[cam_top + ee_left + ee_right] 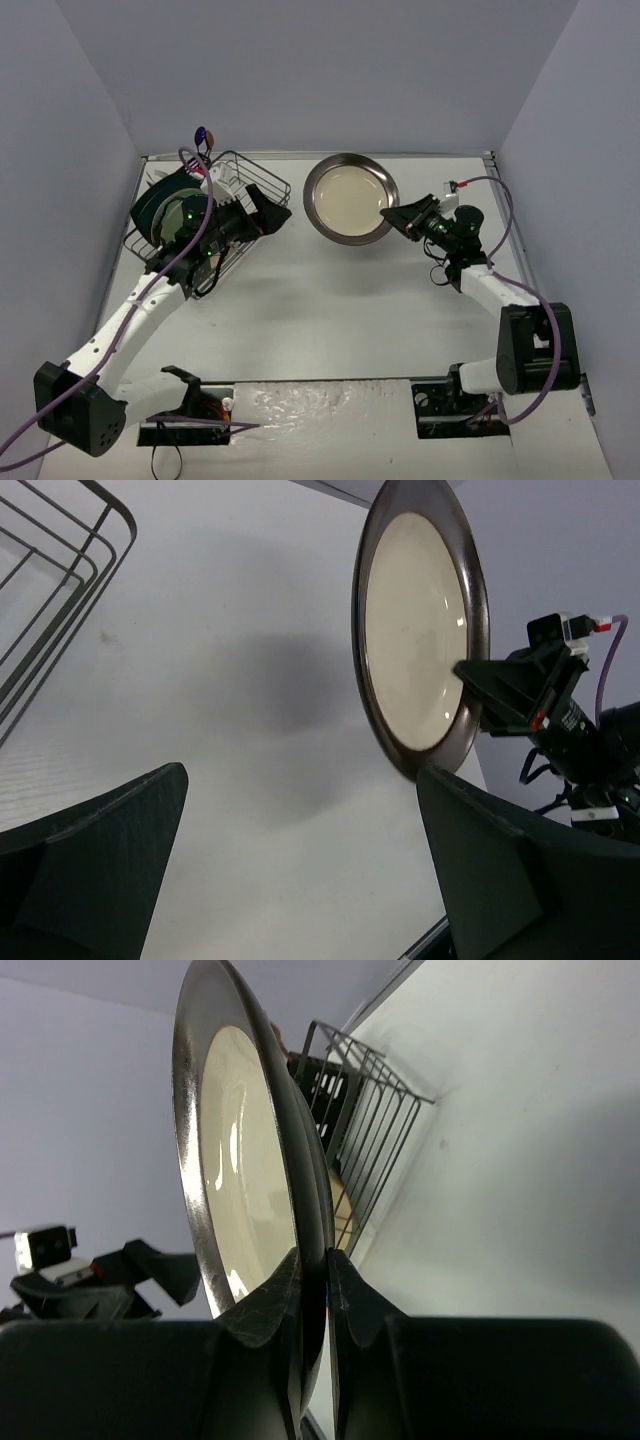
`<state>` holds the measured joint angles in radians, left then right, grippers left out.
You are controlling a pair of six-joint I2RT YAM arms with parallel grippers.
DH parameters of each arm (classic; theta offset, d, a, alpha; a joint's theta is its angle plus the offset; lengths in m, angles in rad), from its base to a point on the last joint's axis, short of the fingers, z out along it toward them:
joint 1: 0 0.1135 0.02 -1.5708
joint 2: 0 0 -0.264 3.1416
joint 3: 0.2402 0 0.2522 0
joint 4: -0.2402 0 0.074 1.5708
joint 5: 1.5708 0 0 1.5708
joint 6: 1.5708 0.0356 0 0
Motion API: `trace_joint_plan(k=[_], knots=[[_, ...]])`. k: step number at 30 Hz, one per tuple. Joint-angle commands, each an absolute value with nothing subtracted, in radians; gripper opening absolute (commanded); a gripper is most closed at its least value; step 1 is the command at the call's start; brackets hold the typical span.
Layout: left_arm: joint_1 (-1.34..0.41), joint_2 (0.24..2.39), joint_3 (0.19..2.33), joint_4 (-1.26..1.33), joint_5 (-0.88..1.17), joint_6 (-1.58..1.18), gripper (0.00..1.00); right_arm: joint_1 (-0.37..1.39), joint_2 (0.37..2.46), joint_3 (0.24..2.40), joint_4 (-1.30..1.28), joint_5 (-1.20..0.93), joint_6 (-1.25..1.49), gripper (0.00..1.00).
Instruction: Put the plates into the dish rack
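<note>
A beige plate with a dark rim (350, 198) hangs above the middle of the table. My right gripper (402, 218) is shut on its right rim. In the right wrist view both fingers (270, 1300) pinch the edge of this plate (240, 1140). The black wire dish rack (262, 180) stands at the back left. Dark teal plates (158, 205) stand in its left end, partly hidden by my left arm. My left gripper (268, 215) is open over the rack's right end, facing the held plate (415, 630). Nothing is between its fingers (120, 830).
A small dark object (203, 135) sticks up at the rack's back corner. Grey walls close in the table on three sides. Purple cables loop off both arms (500, 215). The rack's wire rim (70, 580) is at the left of the left wrist view.
</note>
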<state>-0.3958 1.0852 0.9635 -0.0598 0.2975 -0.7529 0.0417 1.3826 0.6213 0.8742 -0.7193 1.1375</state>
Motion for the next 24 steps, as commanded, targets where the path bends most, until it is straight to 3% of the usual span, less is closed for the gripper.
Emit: trace_joint_plan(k=[1,6,13,15,21,22,24], knots=[[-0.444,1.156,1.071,0.112,0.272,-0.801,0.97,0.082,1.253,0.658,1.028,-0.805,1.188,0.00],[-0.505,1.224,1.104,0.154,0.257,-0.803,0.93,0.109,1.221,0.649,1.005,-0.821,1.176,0.00],[-0.549,1.294,1.141,0.167,0.258,-0.813,0.78,0.133,1.195,0.629,0.996,-0.824,1.169,0.00],[-0.554,1.296,1.141,0.167,0.249,-0.811,0.66,0.137,1.188,0.629,0.981,-0.823,1.155,0.00],[-0.561,1.275,1.134,0.162,0.228,-0.793,0.08,0.151,1.181,0.616,0.946,-0.817,1.122,0.00],[-0.561,1.270,1.132,0.160,0.224,-0.789,0.02,0.152,1.181,0.611,0.946,-0.816,1.121,0.00],[-0.561,1.262,1.133,0.153,0.220,-0.777,0.00,0.155,1.177,0.604,0.937,-0.813,1.107,0.00]])
